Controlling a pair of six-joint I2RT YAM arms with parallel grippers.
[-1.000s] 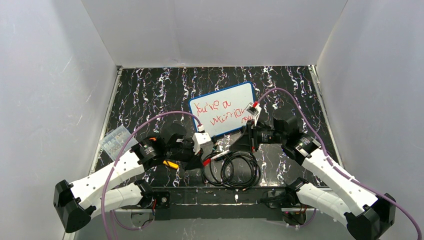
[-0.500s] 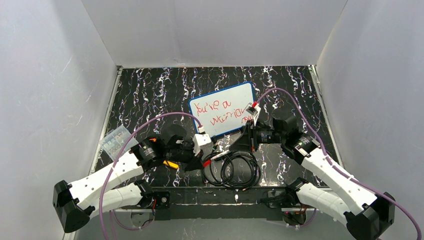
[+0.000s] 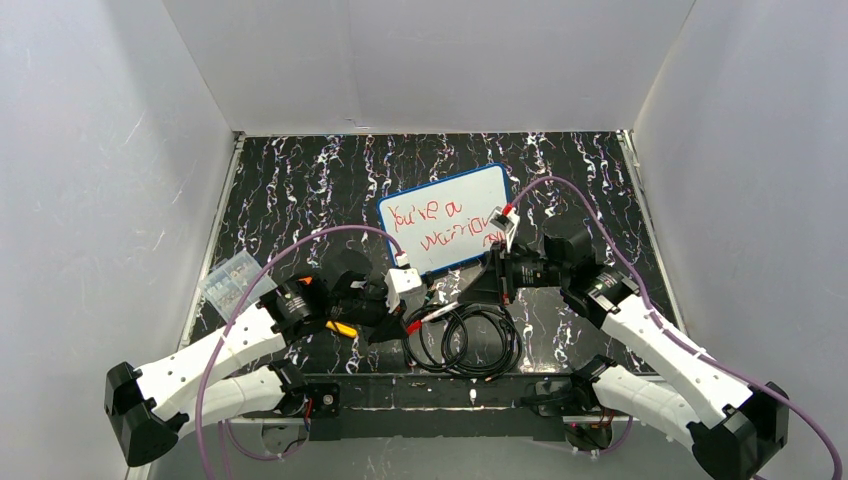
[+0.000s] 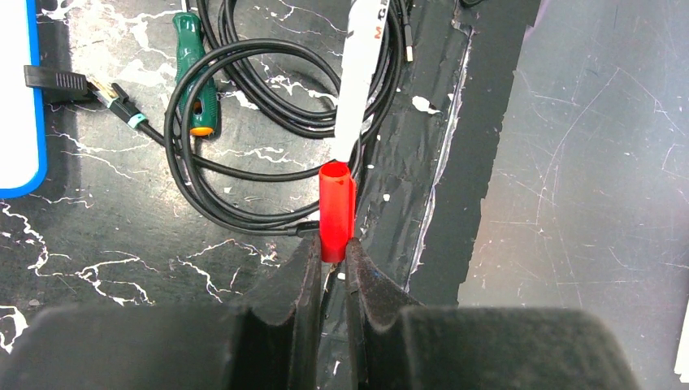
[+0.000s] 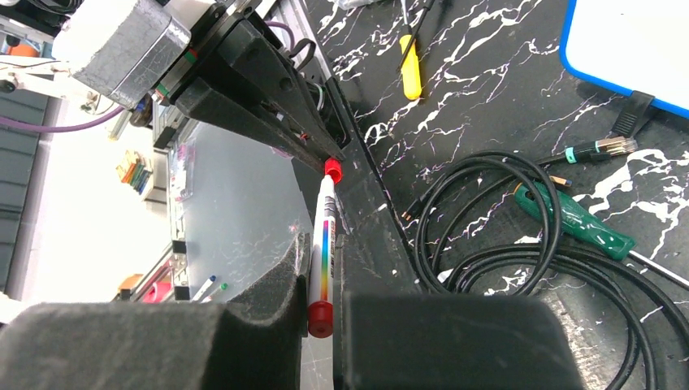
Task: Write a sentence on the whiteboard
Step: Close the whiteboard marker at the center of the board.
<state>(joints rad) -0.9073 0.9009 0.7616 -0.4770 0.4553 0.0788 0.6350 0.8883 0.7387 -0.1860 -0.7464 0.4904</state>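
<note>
The whiteboard [image 3: 481, 193], white with a blue frame, lies at the middle of the table. The sentence [image 3: 428, 213] is on it in red, in three lines. My right gripper [image 5: 325, 268] is shut on a white marker [image 5: 324, 240] with a rainbow stripe, in front of the board. My left gripper [image 4: 331, 252] is shut on the red cap [image 4: 337, 210]. The marker's [image 4: 359, 77] tip sits in the cap's mouth. In the top view the marker [image 3: 440, 311] spans between the left gripper [image 3: 402, 325] and the right gripper [image 3: 478, 296].
A coiled black cable [image 3: 466, 341] lies under the marker. A green screwdriver [image 4: 196, 81] and a network plug [image 4: 122, 106] lie beside the board's near edge. A yellow screwdriver [image 3: 342, 328] lies under the left wrist. A clear plastic box [image 3: 228, 280] sits at the left edge.
The left arm has shifted slightly toward the near edge and the right wrist has stayed in place. The marker and cap stay held between the two grippers.
</note>
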